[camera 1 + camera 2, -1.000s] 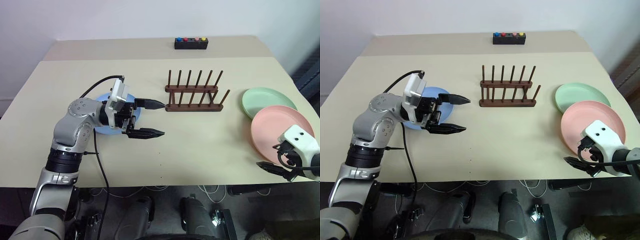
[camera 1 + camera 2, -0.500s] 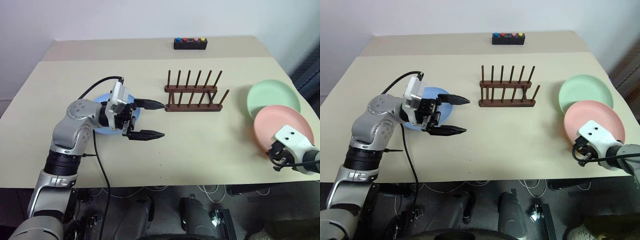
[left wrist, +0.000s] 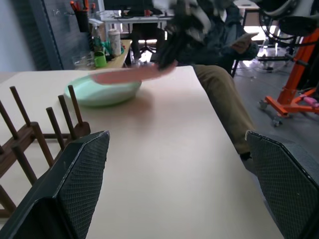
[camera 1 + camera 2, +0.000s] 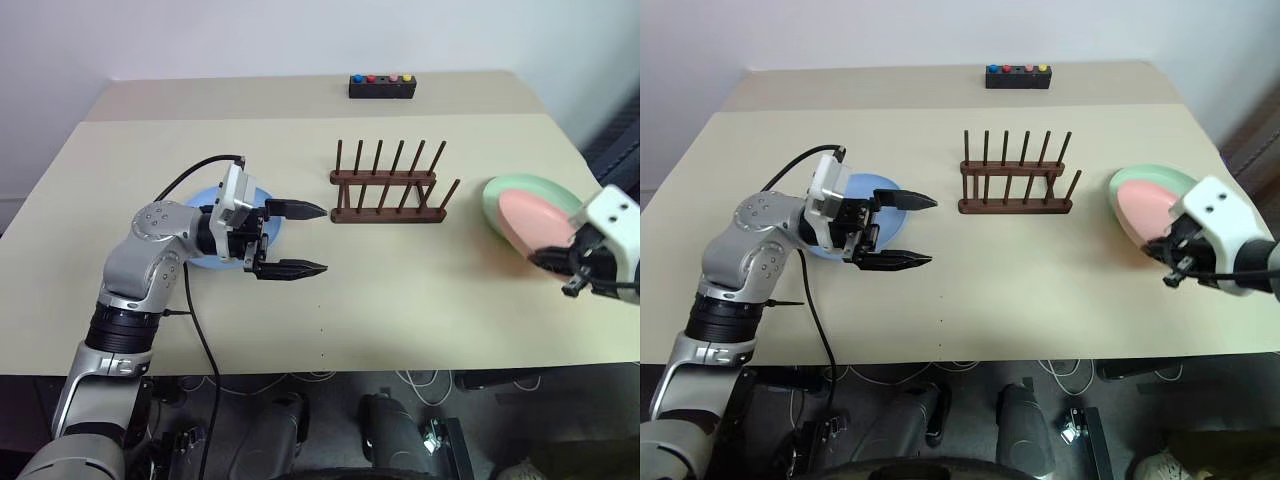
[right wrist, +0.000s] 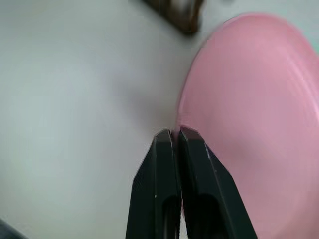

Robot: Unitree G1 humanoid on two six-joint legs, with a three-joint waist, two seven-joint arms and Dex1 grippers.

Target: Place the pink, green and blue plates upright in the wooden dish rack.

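Nearest the robot, the right gripper is clenched on the near rim of the pink plate, holding it tilted above the green plate, well to the right of the wooden dish rack. The left gripper hovers just left of the rack with its jaws spread wide and nothing between them; the blue plate lies flat on the table beneath that arm. The rack's pegs hold nothing. Behind the rack sits a small black button box. The step in hand appears to be carrying the pink plate; next it likely needs standing on edge and lowering between two pegs.
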